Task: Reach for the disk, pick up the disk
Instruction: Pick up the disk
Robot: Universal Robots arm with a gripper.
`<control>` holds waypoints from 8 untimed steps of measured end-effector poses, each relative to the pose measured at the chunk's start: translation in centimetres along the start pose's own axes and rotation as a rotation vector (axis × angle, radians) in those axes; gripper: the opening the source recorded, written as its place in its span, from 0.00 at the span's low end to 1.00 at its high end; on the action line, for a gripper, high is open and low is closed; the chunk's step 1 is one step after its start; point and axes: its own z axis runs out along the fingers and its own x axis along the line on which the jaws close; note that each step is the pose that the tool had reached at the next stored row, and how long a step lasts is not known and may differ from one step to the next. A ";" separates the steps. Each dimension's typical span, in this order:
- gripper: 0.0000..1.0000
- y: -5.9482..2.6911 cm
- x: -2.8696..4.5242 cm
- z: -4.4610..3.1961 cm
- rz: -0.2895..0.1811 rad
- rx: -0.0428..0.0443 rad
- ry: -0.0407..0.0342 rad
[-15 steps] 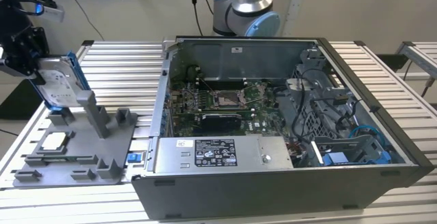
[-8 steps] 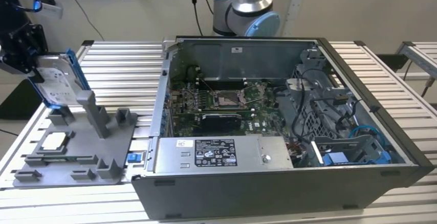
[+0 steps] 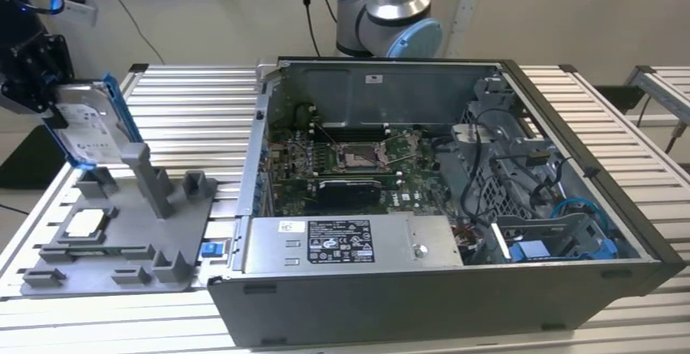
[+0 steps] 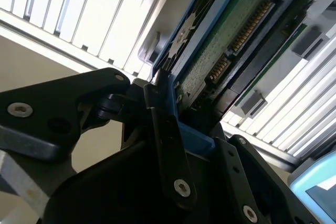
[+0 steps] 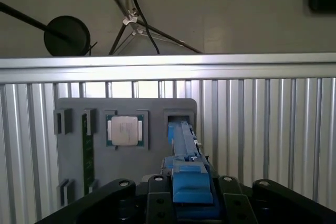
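Open PC case [image 3: 431, 305] beside the grey fixture tray [image 3: 183, 225]. Disk [image 3: 89, 128] on edge, tilted, over the tray's corner slot; can't tell if clear. Pincer [image 5: 191, 184] clamped on its blue bracket. CPU chip [image 5: 125, 130] seated in tray.

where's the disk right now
At the exterior view's left, the disk stands on edge in the gripper, over the grey tray beside the open computer case.

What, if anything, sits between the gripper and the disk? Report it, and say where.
The disk's blue bracket stands between them. The gripper is closed on the disk, with its fingers pressed against the edge of the blue bracket. The disk stands upright over the grey fixture tray, at the exterior view's left.
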 end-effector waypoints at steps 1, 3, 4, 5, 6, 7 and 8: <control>0.00 0.00 0.00 -0.07 0.000 0.0000 0.0000; 0.00 0.00 0.00 -0.21 0.000 0.0001 0.0000; 0.00 0.00 -0.01 -0.27 0.000 0.0001 0.0000; 0.00 0.00 -0.01 -0.34 0.000 0.0001 0.0000; 0.00 0.00 -0.01 -0.39 0.000 0.0002 0.0000; 0.00 0.00 -0.01 -0.46 0.000 0.0002 0.0000; 0.00 0.00 -0.01 -0.52 0.000 0.0002 0.0000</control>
